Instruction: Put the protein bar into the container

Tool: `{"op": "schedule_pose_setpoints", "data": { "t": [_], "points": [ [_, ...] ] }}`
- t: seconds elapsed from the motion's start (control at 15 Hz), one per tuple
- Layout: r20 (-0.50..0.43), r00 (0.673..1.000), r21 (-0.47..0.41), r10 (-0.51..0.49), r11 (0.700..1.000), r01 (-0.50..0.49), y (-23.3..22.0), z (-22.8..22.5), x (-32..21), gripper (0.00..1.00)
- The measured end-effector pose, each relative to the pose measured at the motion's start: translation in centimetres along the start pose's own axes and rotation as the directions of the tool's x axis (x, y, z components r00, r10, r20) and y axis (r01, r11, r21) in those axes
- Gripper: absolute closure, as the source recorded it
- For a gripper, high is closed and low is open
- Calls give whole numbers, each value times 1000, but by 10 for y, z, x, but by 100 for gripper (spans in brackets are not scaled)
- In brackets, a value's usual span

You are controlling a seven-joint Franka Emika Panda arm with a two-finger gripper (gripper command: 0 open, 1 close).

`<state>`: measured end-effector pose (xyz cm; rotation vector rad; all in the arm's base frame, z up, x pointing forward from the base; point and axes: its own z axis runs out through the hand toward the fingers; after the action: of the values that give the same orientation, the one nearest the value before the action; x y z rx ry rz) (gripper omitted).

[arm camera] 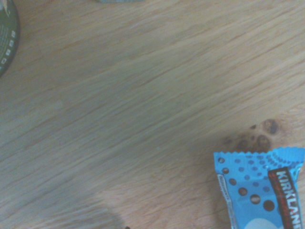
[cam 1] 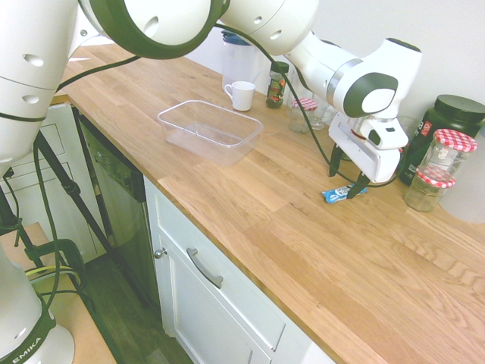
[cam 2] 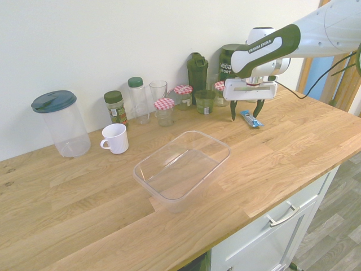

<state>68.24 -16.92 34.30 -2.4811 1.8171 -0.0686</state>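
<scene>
Wooden countertop (cam 2: 293,152) seen over white cabinets; clear container (cam 2: 181,169) set near centre; white mug (cam 2: 115,138) at its 10 o'clock; protein bar (cam 2: 251,119) laid flat at 2 o'clock; jars (cam 2: 174,101) and bottles (cam 2: 127,103) ranged along wall.

Legible markings noted as follows. The protein bar (arm camera: 267,191) carries "KIRKLAND" in white letters on a dark band of its blue wrapper, the last letter cut by the wrist view's edge. The robot arm (cam 2: 265,48) bears "FRANKA EMIKA" on its dark green band. The black tub (cam 2: 228,59) by the wall shows "vega" and, apparently, "SPORT" beneath. The arm's base (cam 1: 26,345) reads "EMIKA".
</scene>
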Motion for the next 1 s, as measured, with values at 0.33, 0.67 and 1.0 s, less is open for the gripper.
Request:
{"op": "schedule_pose_setpoints", "data": {
  "t": [0.33, 0.67, 1.0],
  "points": [
    [-2, 1000, -2, 3, 1000, -3, 0, 1, 1, 100],
    [-3, 1000, -11, 11, 1000, -11, 2, 1, 6, 100],
    [2, 1000, -18, 13, 1000, -13, 2, 2, 8, 100]
  ]
}}
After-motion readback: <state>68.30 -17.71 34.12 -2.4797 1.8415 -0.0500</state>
